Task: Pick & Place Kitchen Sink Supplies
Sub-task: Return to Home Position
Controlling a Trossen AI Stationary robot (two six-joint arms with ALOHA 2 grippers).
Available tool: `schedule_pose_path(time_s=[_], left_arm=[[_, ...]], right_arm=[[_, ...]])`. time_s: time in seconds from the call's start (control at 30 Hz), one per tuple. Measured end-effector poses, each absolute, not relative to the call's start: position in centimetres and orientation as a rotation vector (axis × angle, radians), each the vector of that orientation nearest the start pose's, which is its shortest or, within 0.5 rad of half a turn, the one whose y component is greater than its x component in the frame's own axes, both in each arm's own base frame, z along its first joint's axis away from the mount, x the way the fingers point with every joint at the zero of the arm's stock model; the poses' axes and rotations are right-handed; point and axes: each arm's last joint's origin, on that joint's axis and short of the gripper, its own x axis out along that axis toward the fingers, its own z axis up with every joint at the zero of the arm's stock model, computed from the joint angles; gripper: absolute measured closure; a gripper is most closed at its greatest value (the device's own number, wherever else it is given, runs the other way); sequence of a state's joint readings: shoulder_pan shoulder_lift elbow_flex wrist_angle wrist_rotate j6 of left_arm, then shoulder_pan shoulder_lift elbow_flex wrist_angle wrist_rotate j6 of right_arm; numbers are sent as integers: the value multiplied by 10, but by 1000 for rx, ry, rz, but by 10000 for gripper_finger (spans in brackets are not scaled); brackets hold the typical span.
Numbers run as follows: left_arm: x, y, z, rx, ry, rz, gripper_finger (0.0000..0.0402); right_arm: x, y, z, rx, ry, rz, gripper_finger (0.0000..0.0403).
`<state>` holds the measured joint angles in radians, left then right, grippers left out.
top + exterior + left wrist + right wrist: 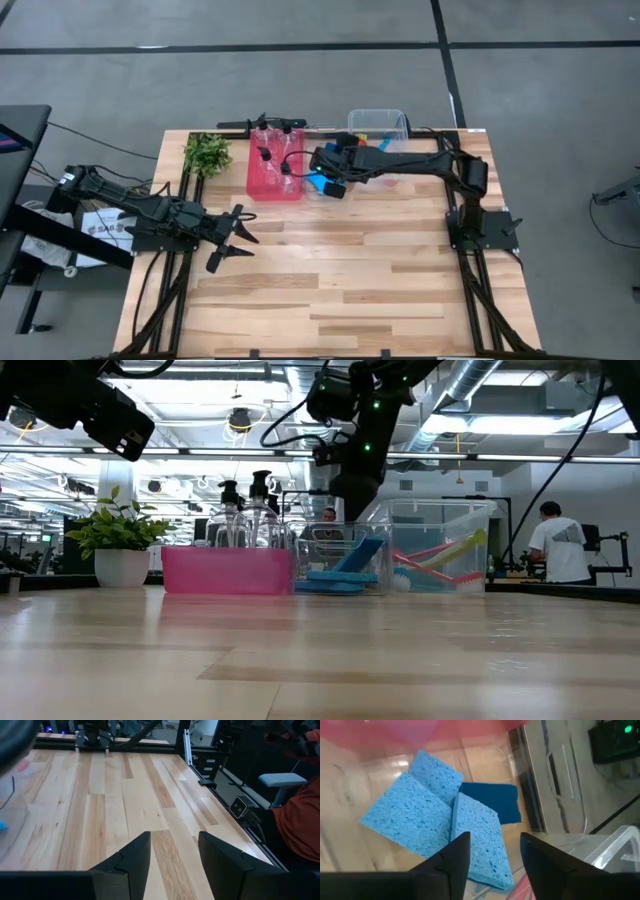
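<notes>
Tabletop (350,280) work looks done: right gripper (494,840), fingers apart just above sponges (410,815), should lift straight before retracting; left gripper (174,842) hovers mid-table, apart

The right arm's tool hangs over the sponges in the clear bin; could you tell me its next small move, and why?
Probably lift straight up and draw back toward its base: the right tool is open and empty, the blue sponges lie in the clear bin, and the left tool waits open over the table.
</notes>
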<state>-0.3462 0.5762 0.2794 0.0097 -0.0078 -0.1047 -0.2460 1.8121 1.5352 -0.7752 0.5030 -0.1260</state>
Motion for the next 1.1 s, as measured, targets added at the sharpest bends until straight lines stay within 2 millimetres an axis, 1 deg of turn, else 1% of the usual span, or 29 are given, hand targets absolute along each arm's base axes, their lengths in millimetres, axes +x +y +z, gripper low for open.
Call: schedule_pose_path(time_s=[0.07,0.17,0.23,0.3,0.43,0.57,0.63,0.77,0.9,1.0,1.1], left_arm=[[135,-48,206,-48,301,-321,234],[135,-48,206,-48,301,-321,234],[135,-48,206,-43,300,-322,234],[135,-48,206,-2,293,-328,234],[135,-48,206,98,275,-336,234],[132,-44,211,105,227,-231,234],[127,-41,216,99,184,-184,234],[115,-35,228,71,76,-146,234],[103,-31,238,37,-22,-140,234],[96,-28,240,-13,-47,-140,234],[92,-27,240,-27,-47,-141,234]], right_arm=[[367,-101,273,-262,1098,-597,234],[362,-94,286,-271,1058,-587,227],[357,-88,298,-269,1021,-576,224],[351,-81,311,-272,981,-569,222],[332,-61,340,-308,920,-525,221],[304,-40,361,-317,918,-476,222],[290,-30,368,-300,911,-455,223],[259,-11,375,-244,866,-332,225],[226,6,372,-191,794,-184,222],[199,15,365,-155,724,-150,221],[173,20,352,-118,632,-125,221]])
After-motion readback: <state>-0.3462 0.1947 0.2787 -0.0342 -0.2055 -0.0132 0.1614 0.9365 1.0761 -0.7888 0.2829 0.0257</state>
